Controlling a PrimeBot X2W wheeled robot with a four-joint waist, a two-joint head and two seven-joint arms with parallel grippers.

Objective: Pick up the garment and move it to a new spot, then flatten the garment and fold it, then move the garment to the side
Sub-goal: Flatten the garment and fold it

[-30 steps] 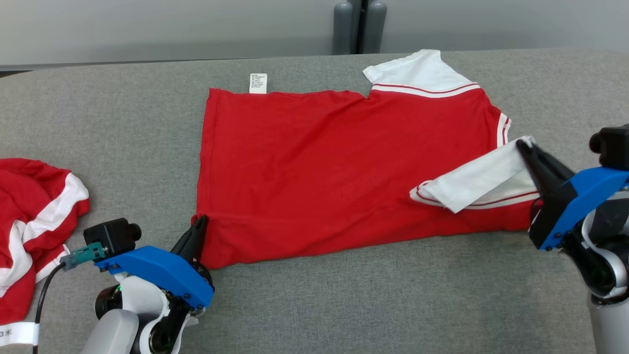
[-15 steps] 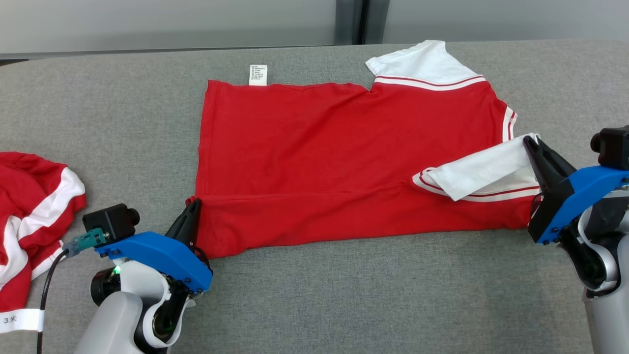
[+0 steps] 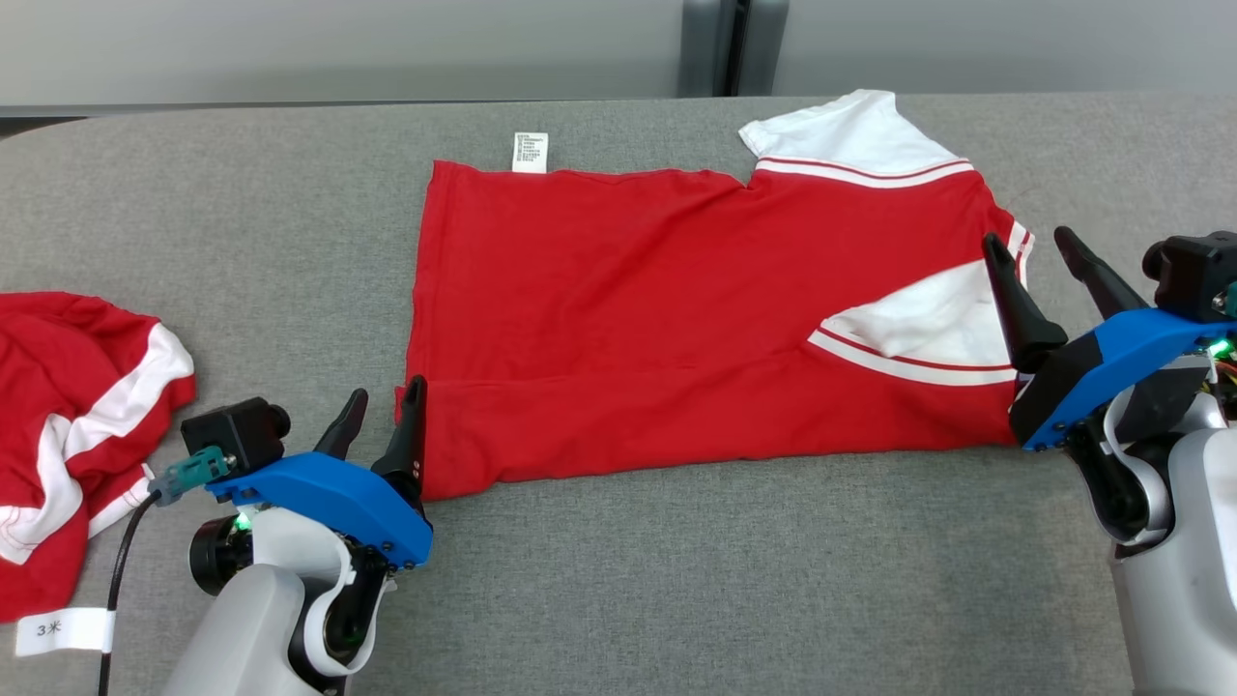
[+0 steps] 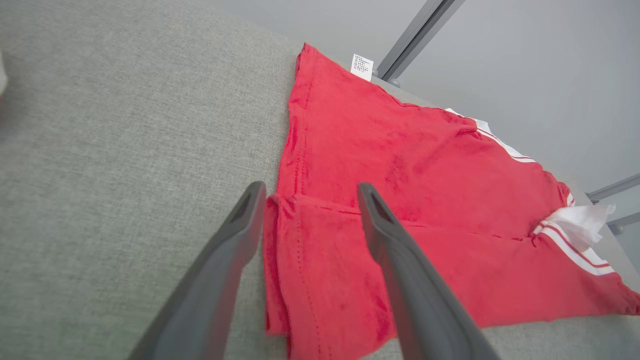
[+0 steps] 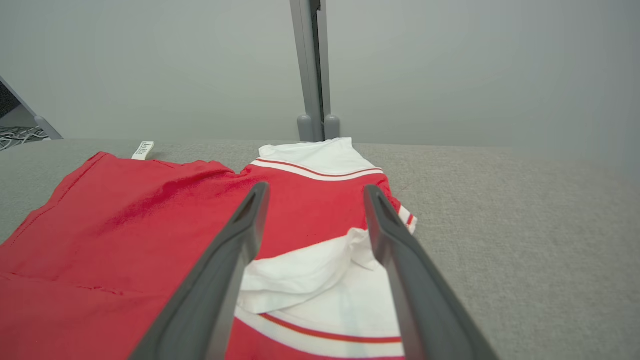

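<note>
1. The red garment (image 3: 676,319) lies flat on the table (image 3: 676,580), near edge folded over
2. Fingers of the left gripper (image 3: 388,389) straddle its near left corner, spread, holding nothing
3. Fingers of the right gripper (image 3: 1026,237) gape beside the white sleeve (image 3: 928,319), empty
4. A crumpled red cloth (image 3: 77,406) lies far left

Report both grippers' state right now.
Left gripper: open, holding nothing, fingers at the red shirt, by its folded corner.
Right gripper: open, holding nothing, beside the white sleeve.
</note>
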